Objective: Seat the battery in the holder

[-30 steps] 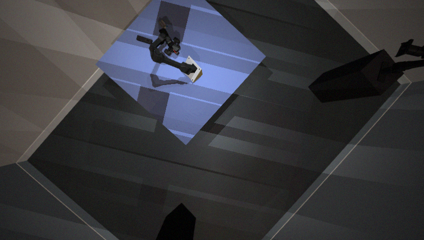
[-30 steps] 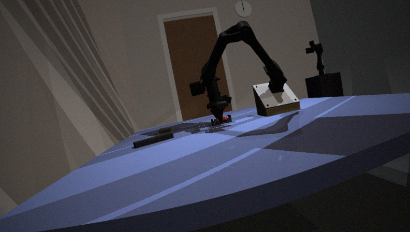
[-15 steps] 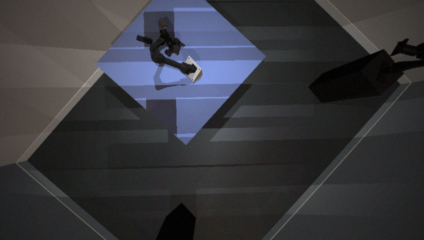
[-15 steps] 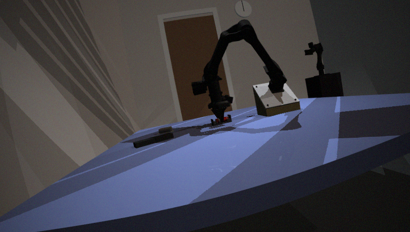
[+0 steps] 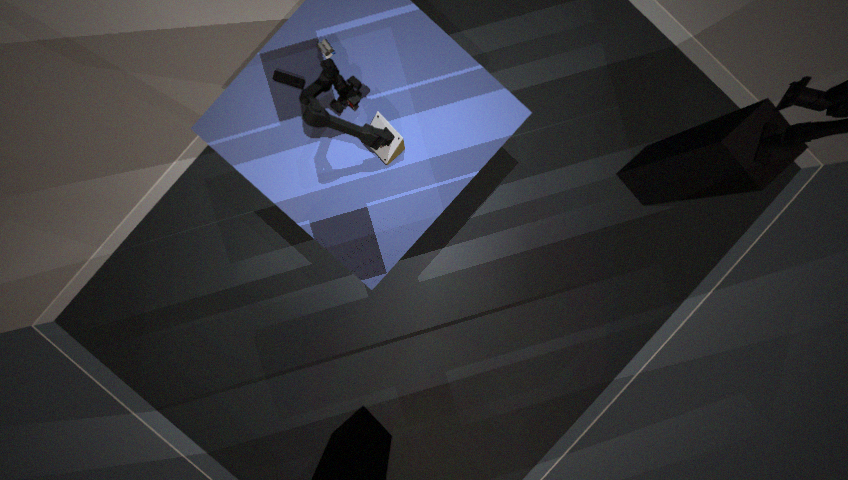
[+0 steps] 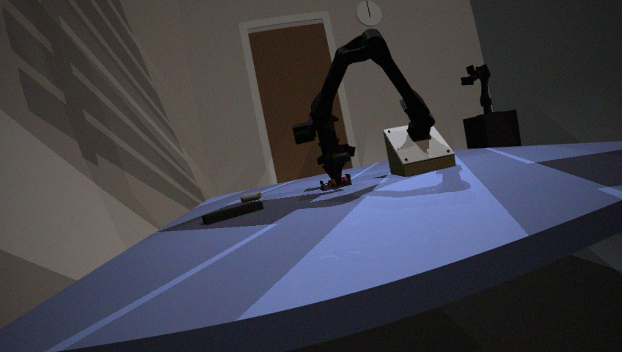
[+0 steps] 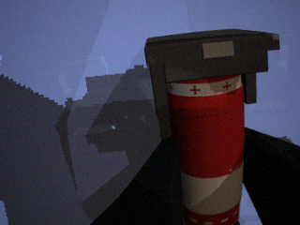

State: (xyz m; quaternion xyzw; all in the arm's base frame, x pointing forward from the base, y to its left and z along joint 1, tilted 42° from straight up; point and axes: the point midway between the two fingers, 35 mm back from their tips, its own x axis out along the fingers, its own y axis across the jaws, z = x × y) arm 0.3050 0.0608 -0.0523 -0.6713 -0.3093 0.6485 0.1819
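Note:
The red battery (image 7: pixel 206 117) (image 6: pixel 345 179) has a pale band with plus marks and a wider pale band. My gripper (image 7: pixel 203 142) (image 6: pixel 337 181) is shut on it, one dark finger along each side. The dark holder (image 7: pixel 183 58) (image 6: pixel 323 187) is around the battery low at the table. In the wrist view its lip crosses over the terminal end, so the nub is hidden, and its side walls show left and right of the battery. The spring and the flat end are out of sight. I cannot tell whether the battery lies fully flat.
A dark bar (image 5: pixel 289 78) (image 6: pixel 232 213) and a small pale cylinder (image 5: pixel 325 48) (image 6: pixel 251 196) lie on the blue table (image 5: pixel 440 130) (image 6: pixel 392 244). The arm stands on a white-topped wedge base (image 5: pixel 386 155) (image 6: pixel 430 164). Another arm stands on a dark block (image 5: pixel 690 160) (image 6: pixel 491 129) beyond the table.

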